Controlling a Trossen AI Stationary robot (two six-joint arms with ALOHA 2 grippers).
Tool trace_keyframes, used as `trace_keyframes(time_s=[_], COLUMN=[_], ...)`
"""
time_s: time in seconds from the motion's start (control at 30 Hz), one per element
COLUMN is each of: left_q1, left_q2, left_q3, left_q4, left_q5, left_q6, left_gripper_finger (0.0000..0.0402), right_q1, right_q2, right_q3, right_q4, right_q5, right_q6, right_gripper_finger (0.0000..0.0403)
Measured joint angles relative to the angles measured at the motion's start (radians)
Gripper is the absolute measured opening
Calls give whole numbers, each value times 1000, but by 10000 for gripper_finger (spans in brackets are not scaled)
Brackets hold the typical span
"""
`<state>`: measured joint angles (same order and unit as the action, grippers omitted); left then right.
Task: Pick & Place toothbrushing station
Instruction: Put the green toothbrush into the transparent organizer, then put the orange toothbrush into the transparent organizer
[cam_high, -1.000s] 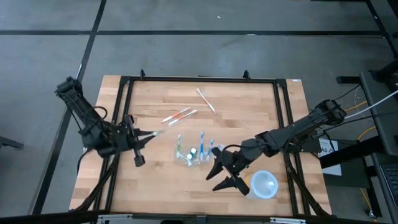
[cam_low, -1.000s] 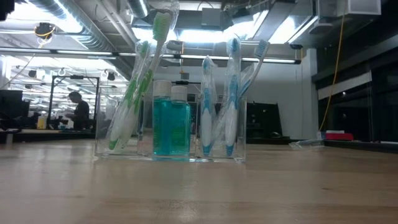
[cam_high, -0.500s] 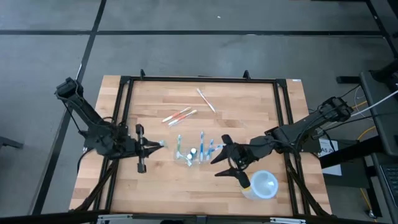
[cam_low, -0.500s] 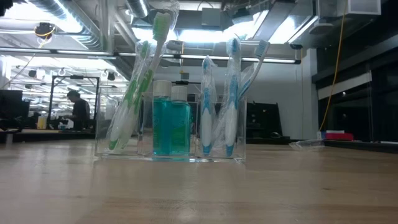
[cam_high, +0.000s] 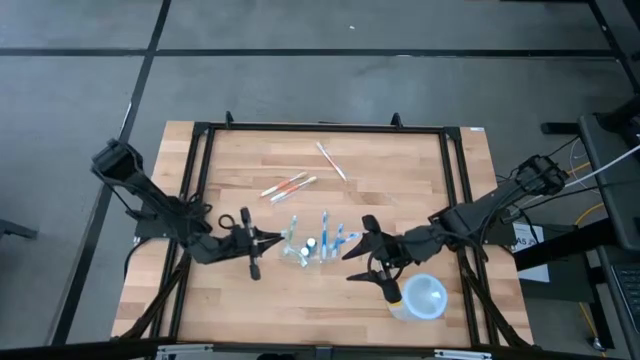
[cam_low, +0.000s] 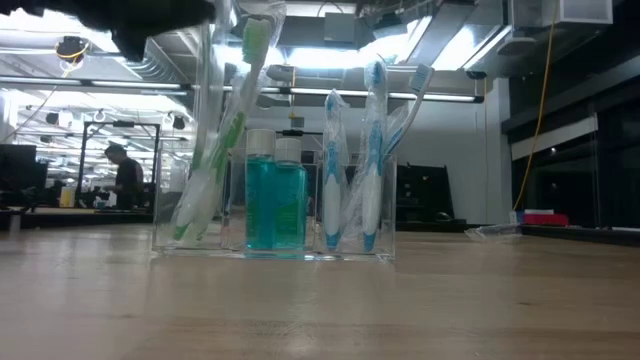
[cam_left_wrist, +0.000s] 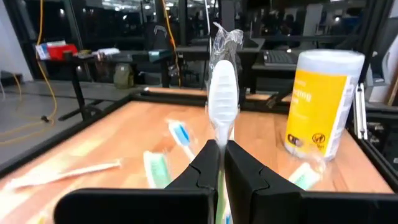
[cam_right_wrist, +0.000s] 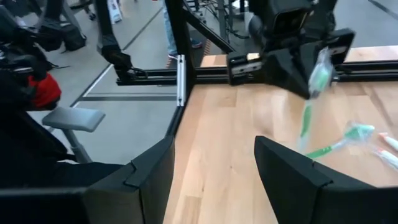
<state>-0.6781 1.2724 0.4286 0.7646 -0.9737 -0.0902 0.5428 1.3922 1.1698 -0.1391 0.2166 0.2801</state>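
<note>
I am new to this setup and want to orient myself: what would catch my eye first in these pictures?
First, the clear toothbrushing station at the middle of the table, holding green and blue toothbrushes and two bottles of teal liquid. Next, the left end effector, just left of the station, shut on a wrapped toothbrush. The right end effector stands open on the station's other side, beside a white and yellow container.
</note>
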Motion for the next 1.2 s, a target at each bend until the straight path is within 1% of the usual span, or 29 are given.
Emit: trace_keyframes(time_s=[0.33,0.5,0.6,0.7,0.8,1.03,1.1,1.2], left_q1=[2,5,6,6,4,3,-5,-14], left_q2=[116,178,212,229,233,229,229,199], left_q3=[0,0,0,0,0,0,0,0], left_q4=[26,25,31,27,25,19,26,38], left_q5=[-21,-51,-90,-150,-190,-205,-257,-411], left_q6=[-80,-125,-138,-177,-186,-206,-161,-49], left_gripper_finger=[6,9,22,48,83,185,210,235], right_q1=[25,25,25,25,25,25,25,25], right_q2=[0,0,0,0,0,0,1,1], right_q3=[0,0,0,0,0,-5,-14,-23], right_q4=[-49,-61,-61,-61,-64,-63,-64,-64], right_q5=[115,143,143,143,143,143,144,159], right_q6=[0,0,0,0,0,1,10,24], right_gripper_finger=[224,224,224,224,224,224,224,224])
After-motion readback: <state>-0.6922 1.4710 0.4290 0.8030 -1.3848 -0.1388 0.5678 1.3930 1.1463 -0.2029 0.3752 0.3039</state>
